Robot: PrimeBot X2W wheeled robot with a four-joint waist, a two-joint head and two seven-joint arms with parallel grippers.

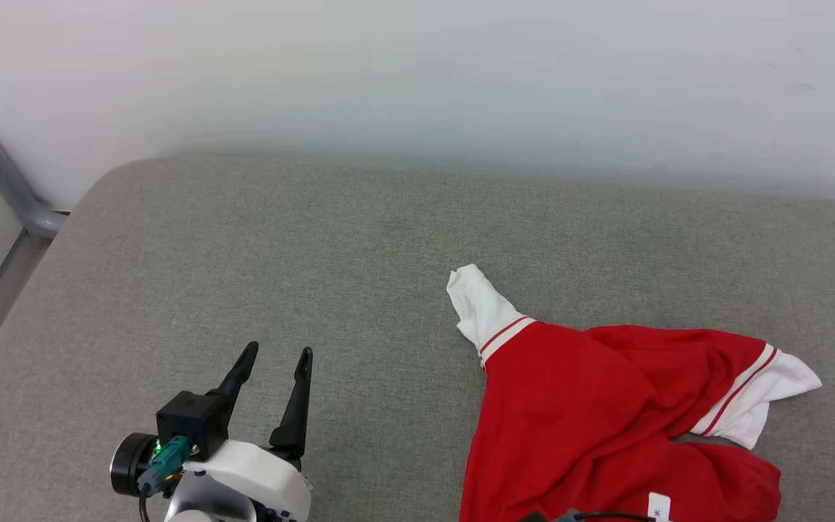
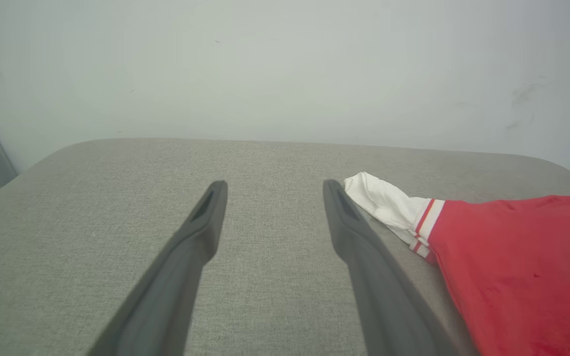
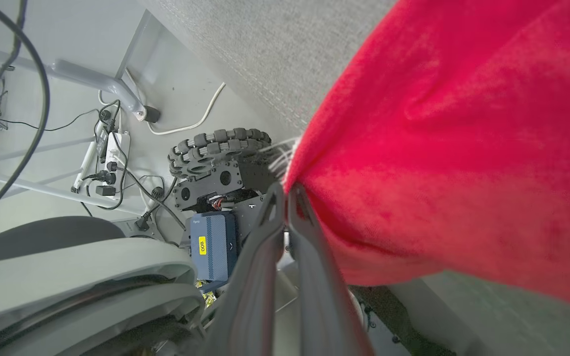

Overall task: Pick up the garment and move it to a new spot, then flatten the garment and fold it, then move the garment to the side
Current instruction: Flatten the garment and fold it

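On the grey cushion (image 1: 243,254), our right gripper (image 3: 286,195) clamps the garment (image 1: 591,406); it lies right of our spread left gripper (image 1: 278,351).

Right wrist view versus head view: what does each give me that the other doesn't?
Right wrist view: the right gripper shut on a pinch of the red garment, with an omni wheel and a power strip on the floor beyond. Head view: the open left gripper and the white sleeves with striped trim. Both: red fabric on the grey cushion.
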